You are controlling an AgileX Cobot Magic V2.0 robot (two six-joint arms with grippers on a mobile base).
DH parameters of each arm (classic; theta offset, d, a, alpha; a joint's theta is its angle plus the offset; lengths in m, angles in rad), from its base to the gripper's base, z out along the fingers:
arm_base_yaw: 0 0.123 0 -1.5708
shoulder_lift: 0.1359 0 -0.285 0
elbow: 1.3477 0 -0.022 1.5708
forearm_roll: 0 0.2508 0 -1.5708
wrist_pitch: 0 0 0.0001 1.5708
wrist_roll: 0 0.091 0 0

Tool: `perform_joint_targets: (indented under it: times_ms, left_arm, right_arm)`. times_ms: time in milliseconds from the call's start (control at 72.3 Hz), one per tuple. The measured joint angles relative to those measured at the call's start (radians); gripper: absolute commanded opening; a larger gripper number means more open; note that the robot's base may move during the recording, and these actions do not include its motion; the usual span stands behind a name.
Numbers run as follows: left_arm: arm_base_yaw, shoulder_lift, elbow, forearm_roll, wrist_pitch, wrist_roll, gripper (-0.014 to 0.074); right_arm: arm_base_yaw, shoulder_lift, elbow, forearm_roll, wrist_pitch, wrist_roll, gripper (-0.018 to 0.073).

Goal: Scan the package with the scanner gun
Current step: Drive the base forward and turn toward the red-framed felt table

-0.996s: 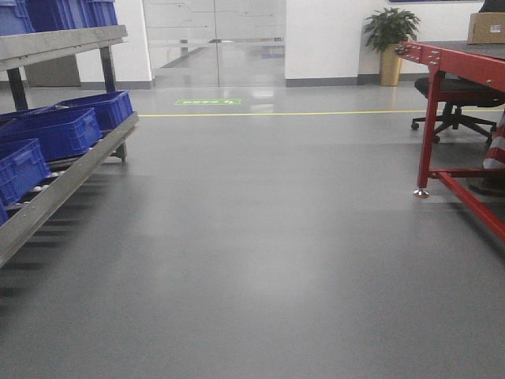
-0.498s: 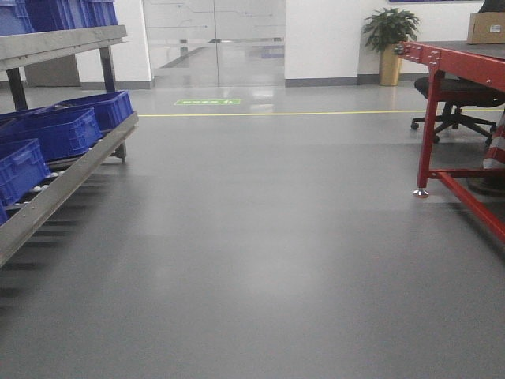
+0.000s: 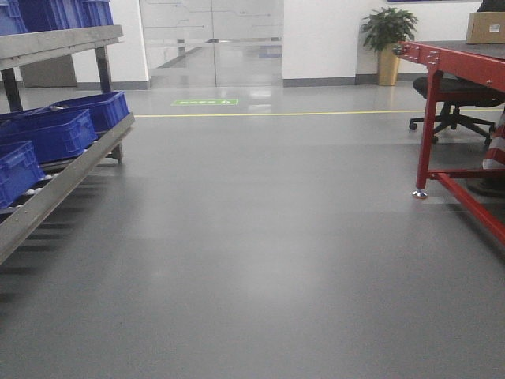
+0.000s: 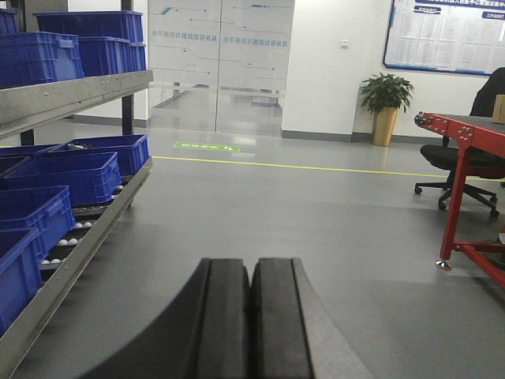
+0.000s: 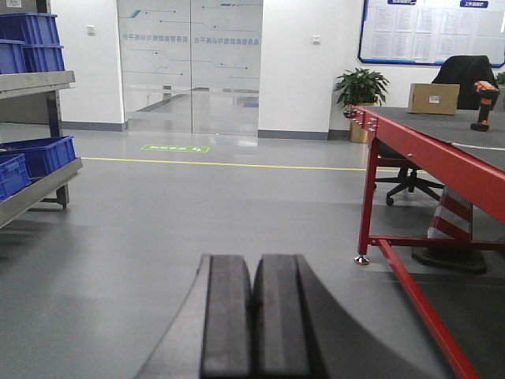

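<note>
Your left end effector point(image 4: 251, 316) has its two black pads pressed flat together with nothing between them. Your right end effector point(image 5: 254, 316) shows the same: pads meeting along a thin seam, holding nothing. Both hang over bare grey floor point(image 3: 260, 237), pointing down the room towards the glass doors point(image 3: 213, 39).

The scanner gun point(image 5: 483, 103) is on the red-framed worktop point(image 5: 426, 155) to your right. It stands on the dark top near that view's right edge, and you can see its orange and black body. A brown cardboard box point(image 5: 432, 99) sits on the same worktop, to the left of the scanner and apart from it. It is too far off for you to tell whether it is the package.

On your left, blue bins point(image 4: 63, 178) sit on a sloping metal rack point(image 3: 71, 170). A yellow line point(image 3: 276, 114) crosses the floor ahead. Beyond it a potted plant point(image 3: 388, 31) stands by the wall, and a black office chair point(image 3: 454, 99) sits behind the worktop.
</note>
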Motion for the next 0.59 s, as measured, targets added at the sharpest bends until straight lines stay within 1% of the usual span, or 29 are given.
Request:
perform_joint_targets:
  times_ms: [595]
  left_arm:
    - [0.0, 0.0, 0.0, 0.0, 0.0, 0.0, -0.0111]
  right_arm:
    - [0.0, 0.0, 0.0, 0.0, 0.0, 0.0, -0.0167]
